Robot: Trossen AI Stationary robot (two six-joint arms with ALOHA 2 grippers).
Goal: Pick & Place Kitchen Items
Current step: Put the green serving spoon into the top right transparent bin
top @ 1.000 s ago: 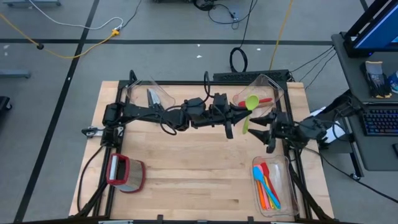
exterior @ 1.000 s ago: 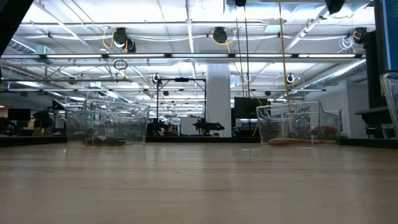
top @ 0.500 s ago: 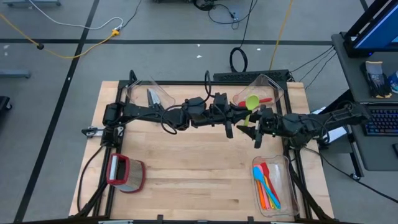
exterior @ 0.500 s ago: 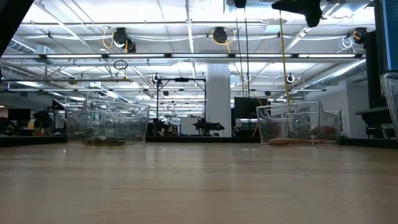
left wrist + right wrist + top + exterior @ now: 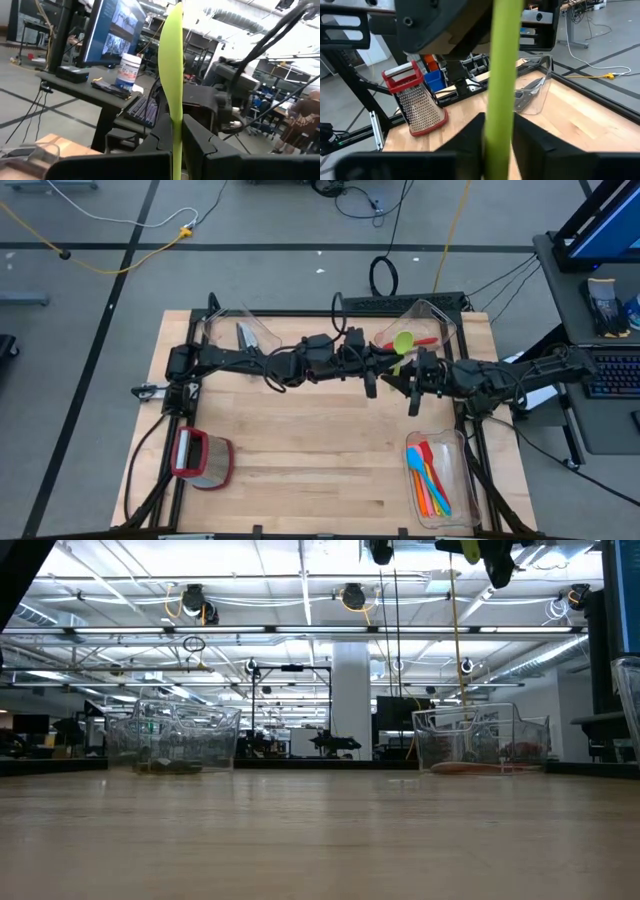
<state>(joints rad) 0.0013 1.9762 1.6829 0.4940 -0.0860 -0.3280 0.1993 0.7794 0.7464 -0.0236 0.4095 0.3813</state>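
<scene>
High above the table's middle, a green spoon (image 5: 403, 344) is held between my two grippers, its bowl toward the far edge. My left gripper (image 5: 384, 370) reaches in from the left and is shut on its handle. My right gripper (image 5: 408, 383) faces it from the right and is closing on the same handle. In the left wrist view the spoon (image 5: 171, 55) stands edge-on between my own fingers, with the right gripper just behind it. More coloured utensils (image 5: 428, 478) lie in a clear bin at the near right. Knives (image 5: 246, 336) lie in the far-left bin. My left gripper pinches the spoon's handle (image 5: 175, 107) between its two fingers, below the bowl. The fingers come level from the table's left and lie across the handle. The spoon is clear of the table. My right gripper has the green handle (image 5: 501, 100) between its two fingers (image 5: 470, 137), on the part away from the bowl. It comes level from the table's right, across the handle and facing the left gripper.
A clear bin (image 5: 432, 320) at the far right holds a red utensil. A red-rimmed grater (image 5: 200, 458) lies near the table's near left corner. A clear bin (image 5: 452, 480) stands along the near right edge. The wooden top (image 5: 310, 450) between them is bare.
My right gripper has swung toward the table's left, up to the green spoon in my left gripper, and is closing on its handle. My left gripper has kept its place and its hold.
</scene>
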